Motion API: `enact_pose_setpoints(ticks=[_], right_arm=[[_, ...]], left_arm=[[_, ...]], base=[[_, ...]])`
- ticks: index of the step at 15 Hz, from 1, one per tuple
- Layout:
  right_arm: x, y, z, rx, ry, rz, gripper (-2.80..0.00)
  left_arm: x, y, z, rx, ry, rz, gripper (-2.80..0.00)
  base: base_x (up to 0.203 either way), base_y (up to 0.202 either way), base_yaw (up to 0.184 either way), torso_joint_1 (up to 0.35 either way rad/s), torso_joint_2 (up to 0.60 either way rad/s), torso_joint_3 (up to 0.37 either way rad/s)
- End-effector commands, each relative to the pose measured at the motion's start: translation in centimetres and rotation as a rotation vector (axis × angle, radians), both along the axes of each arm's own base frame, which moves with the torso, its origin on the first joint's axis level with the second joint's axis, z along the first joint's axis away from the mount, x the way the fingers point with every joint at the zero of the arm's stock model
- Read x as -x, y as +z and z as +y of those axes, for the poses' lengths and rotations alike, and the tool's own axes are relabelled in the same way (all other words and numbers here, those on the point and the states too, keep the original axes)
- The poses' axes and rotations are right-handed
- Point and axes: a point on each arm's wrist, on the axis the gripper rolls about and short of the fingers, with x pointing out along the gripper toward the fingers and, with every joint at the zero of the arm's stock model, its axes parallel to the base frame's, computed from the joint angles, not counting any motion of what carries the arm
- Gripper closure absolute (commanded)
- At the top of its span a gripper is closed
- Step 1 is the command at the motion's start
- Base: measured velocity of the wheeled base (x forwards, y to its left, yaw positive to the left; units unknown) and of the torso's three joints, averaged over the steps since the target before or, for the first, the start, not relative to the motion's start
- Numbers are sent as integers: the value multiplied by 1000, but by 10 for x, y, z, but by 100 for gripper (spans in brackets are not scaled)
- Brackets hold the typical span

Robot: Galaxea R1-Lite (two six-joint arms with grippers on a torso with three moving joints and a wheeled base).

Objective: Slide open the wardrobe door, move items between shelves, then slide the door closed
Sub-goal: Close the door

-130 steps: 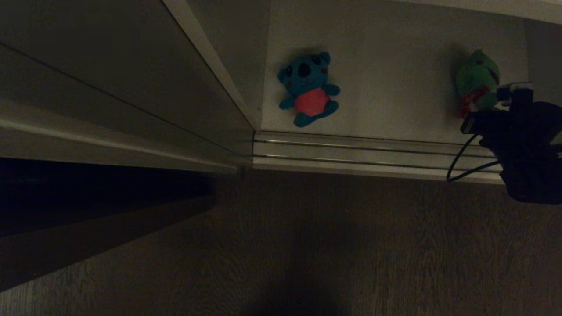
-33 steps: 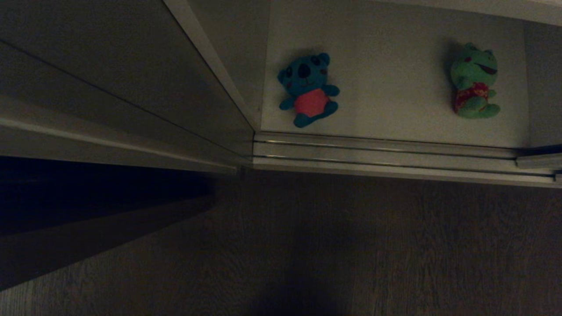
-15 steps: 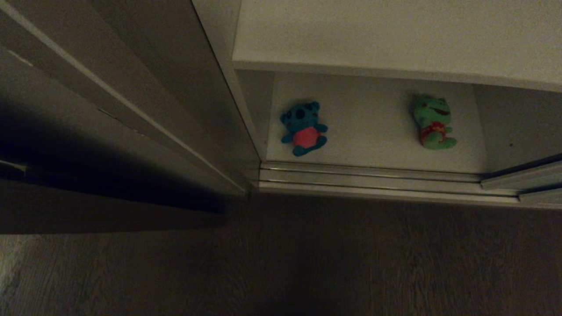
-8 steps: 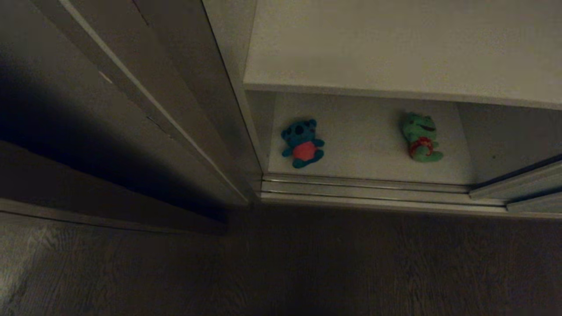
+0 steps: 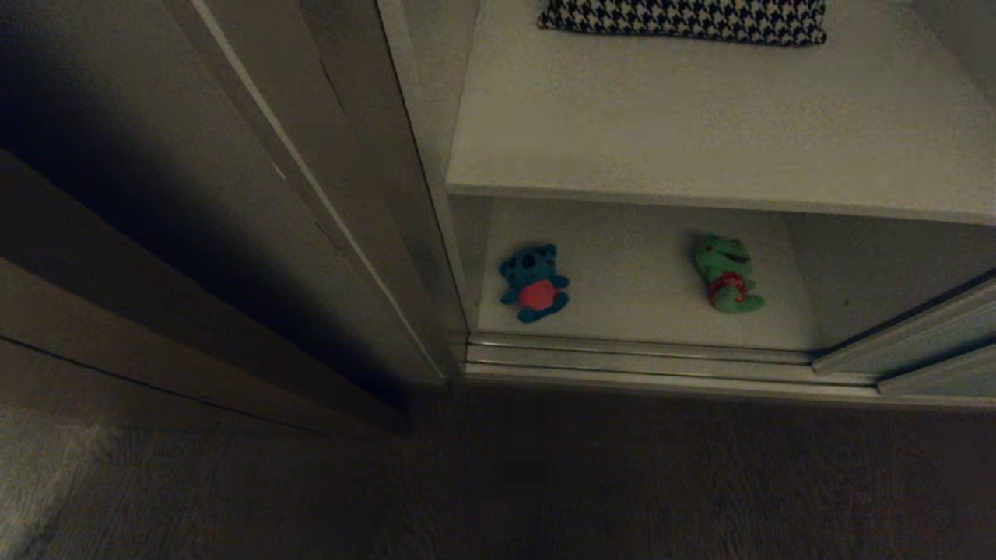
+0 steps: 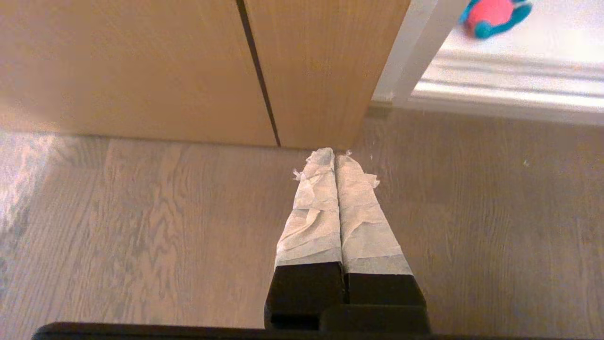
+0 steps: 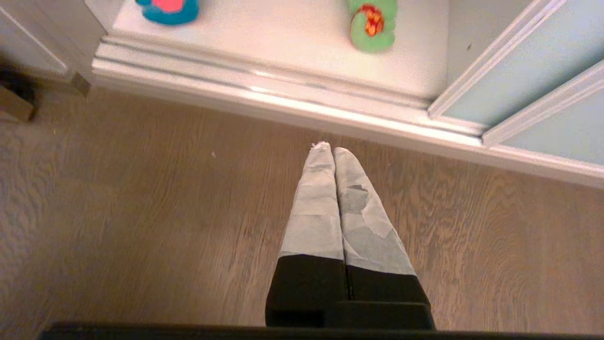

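Left gripper (image 6: pixel 334 158): over the floor (image 5: pixel 545 482), near the brown panelling (image 6: pixel 141 66); jaws pressed together, holding nothing.
Right gripper (image 7: pixel 329 150): over the floor, short of the track (image 7: pixel 283 101); jaws closed and empty.
Track: double rail along the wardrobe's front edge, bare across the opening.
Door (image 7: pixel 528 71): slid aside to the right, its framed edge meeting the track beside the opening; wardrobe stands open.
Bear (image 5: pixel 533 281): lying on the bottom shelf (image 5: pixel 638 295), left side, close to the side wall and near the front.
Frog (image 5: pixel 727 272): on the same shelf, right side, well apart from the bear, nearer the door.
Upper shelf (image 5: pixel 700 132): bare at the front; a houndstooth cushion (image 5: pixel 681 19) lies at the back.
Stage: both toys probably placed; closing the door looks like what is left.
Risk 1: closed jaws may slip off the thin door frame, leaving the door part open.
Risk 2: the frog sits nearest the door's path; an arm reaching in low could knock it toward the track, where the sliding door would jam on it.
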Motion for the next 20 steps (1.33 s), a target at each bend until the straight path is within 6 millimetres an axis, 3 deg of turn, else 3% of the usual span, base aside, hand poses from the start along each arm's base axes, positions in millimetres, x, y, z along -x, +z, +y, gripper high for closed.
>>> enact_pose_setpoints(ticks=[1, 12, 20], right_arm=[[0, 0, 0, 1, 0, 2, 0], [0, 0, 0, 1, 0, 2, 0], [0, 0, 0, 1, 0, 1, 0]], left_arm=[[0, 0, 0, 0, 0, 2, 0], [0, 0, 0, 5, 0, 0, 0], [0, 0, 0, 7, 0, -1, 0]], base=[[0, 0, 0, 7, 3, 226], [0, 0, 0, 2, 1, 196], [0, 0, 0, 1, 0, 12]])
